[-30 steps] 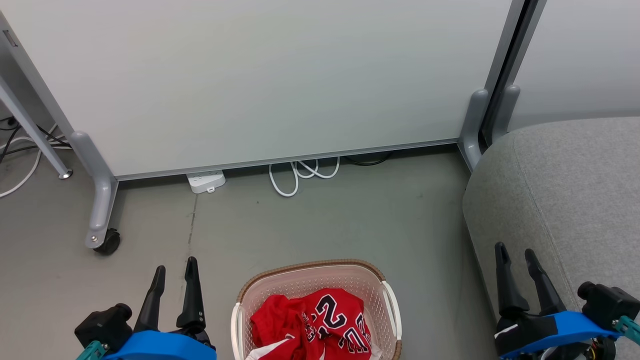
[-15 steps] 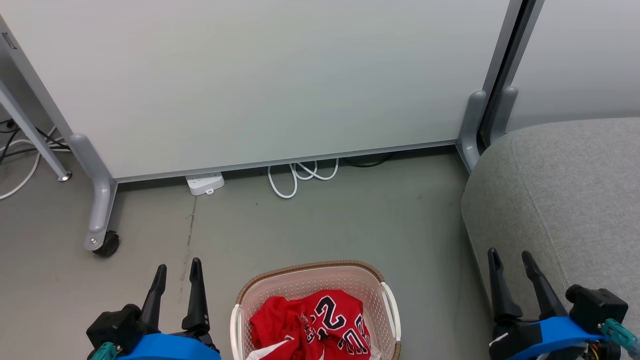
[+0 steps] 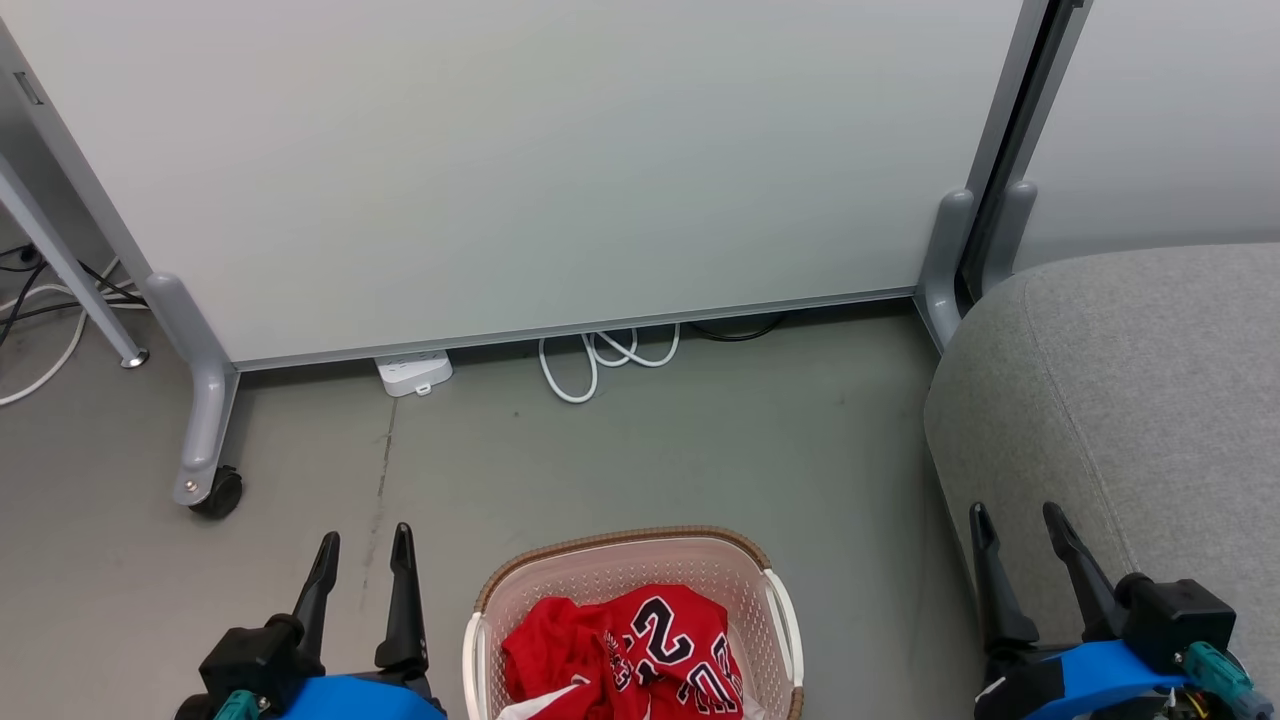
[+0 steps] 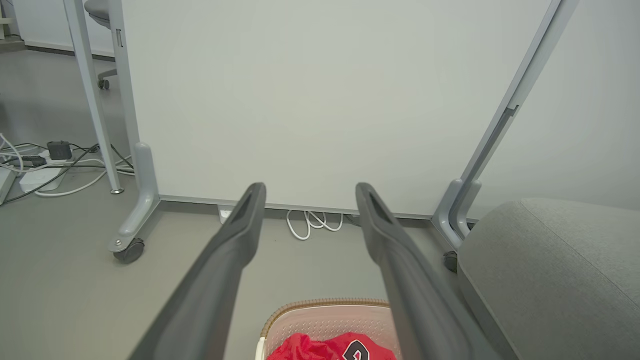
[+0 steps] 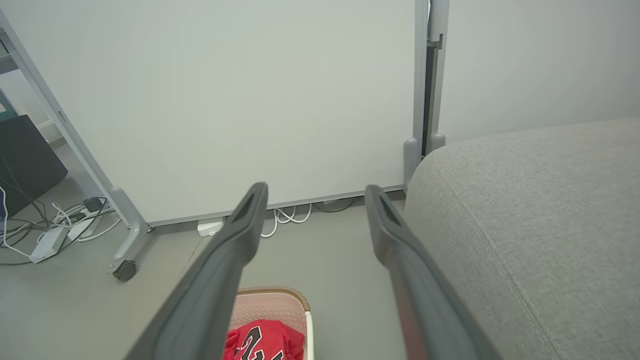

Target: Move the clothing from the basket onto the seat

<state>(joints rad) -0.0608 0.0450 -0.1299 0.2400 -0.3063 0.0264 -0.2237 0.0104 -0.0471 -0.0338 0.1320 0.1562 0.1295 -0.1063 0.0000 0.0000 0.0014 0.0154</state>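
1. Crumpled red clothing (image 3: pixel 625 650) with black-and-white numbers lies in the perforated cream basket (image 3: pixel 620 537), which has a brown woven-look rim.
2. The basket stands on smooth grey floor (image 3: pixel 700 450).
3. To its right is the rounded seat (image 3: pixel 1130 400) in grey fabric.
4. The left tool (image 3: pixel 365 540) and right tool (image 3: pixel 1015 512) flank the basket, dark tapered fingers apart, holding nothing.

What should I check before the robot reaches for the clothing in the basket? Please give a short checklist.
1. Left gripper fingers open, holding nothing: ok.
2. Right gripper fingers open, holding nothing: ok.
3. Clothing lies uncovered in the basket: ok.
4. A gripper above the basket: not ok; the left one is beside it on its left, the right one is at the edge of the seat.
5. Visible part of the seat free for the clothing: ok.
6. How many garments are in the pile: cannot tell.
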